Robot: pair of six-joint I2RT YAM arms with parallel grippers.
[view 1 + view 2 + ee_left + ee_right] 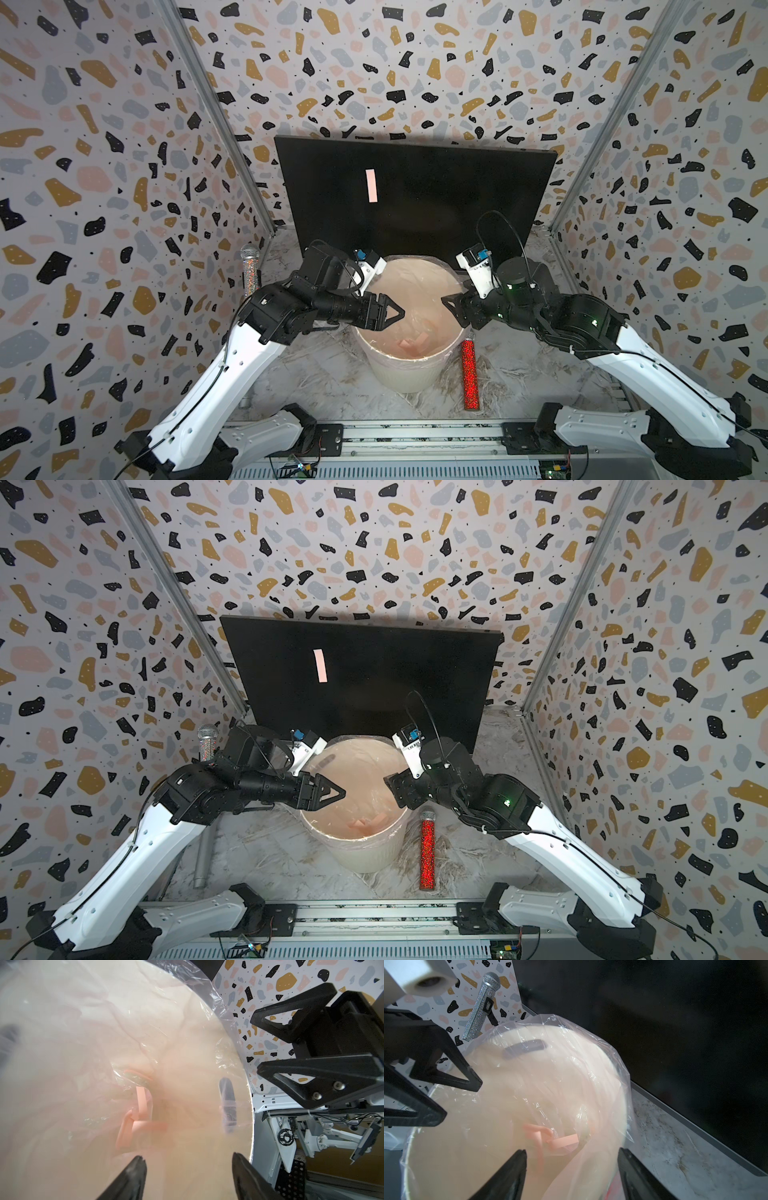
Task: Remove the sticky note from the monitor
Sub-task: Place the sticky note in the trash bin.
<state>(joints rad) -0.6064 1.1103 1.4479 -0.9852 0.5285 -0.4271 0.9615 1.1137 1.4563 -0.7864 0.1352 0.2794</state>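
The black monitor (436,195) (395,679) leans against the back wall. One pink sticky note (372,185) (320,665), a narrow upright strip, is stuck on its left half. My left gripper (397,316) (188,1156) hangs open over the left rim of the white bin (405,376), with nothing between its fingers. Open and empty too, my right gripper (449,307) (572,1150) hovers over the bin's right rim, facing the left one. Both grippers are well below the note on the screen. Loose pink notes (411,345) (562,1142) lie in the bin's clear liner.
A silver glitter microphone (249,266) (483,1005) leans at the left wall behind the left arm. A red glitter microphone (469,374) (427,850) lies on the marble table to the right of the bin. Patterned walls close in both sides and the back.
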